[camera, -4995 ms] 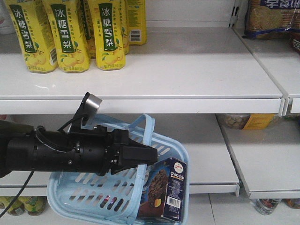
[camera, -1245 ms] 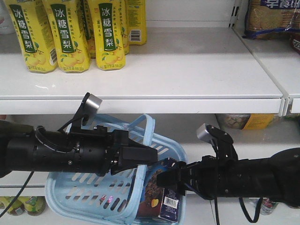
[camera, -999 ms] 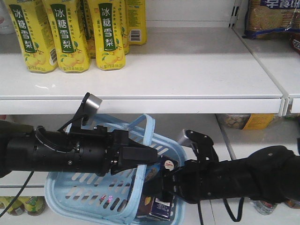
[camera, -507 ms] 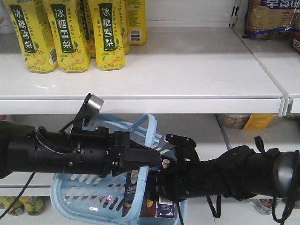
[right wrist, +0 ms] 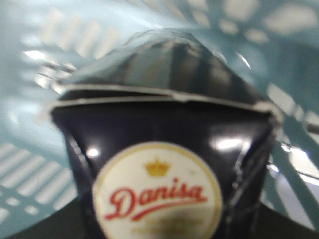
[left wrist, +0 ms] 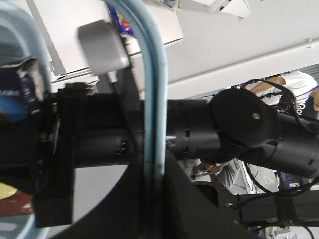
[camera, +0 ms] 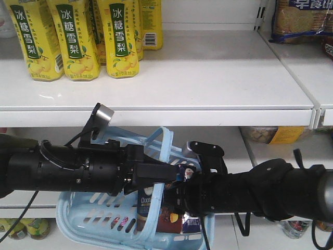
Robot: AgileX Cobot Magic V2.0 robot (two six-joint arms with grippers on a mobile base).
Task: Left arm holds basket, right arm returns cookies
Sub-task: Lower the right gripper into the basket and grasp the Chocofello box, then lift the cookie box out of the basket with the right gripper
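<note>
The light blue basket (camera: 99,221) hangs in front of the lower shelf. My left gripper (camera: 158,172) is shut on its hoop handle (camera: 164,143). In the left wrist view the handle (left wrist: 149,74) runs straight down between the closed jaws of the left gripper (left wrist: 153,172). The right arm (camera: 260,192) reaches in from the right, and my right gripper (camera: 179,185) is inside the basket, shut on the top of the cookies (camera: 148,205). The right wrist view is filled by the cookies' (right wrist: 164,114) dark end flap with its round seal, held between the right gripper's (right wrist: 164,221) dark fingers.
A white shelf (camera: 208,104) runs above the basket, with yellow drink cartons (camera: 73,41) at its back left. Biscuit packs (camera: 299,18) stand at the top right. A lower shelf (camera: 296,177) lies behind the right arm. Jars sit near the floor.
The right arm came in from the right and reached into the basket. The cookies shifted left inside the basket and their top end has risen slightly. The left arm has kept hold of the handle.
</note>
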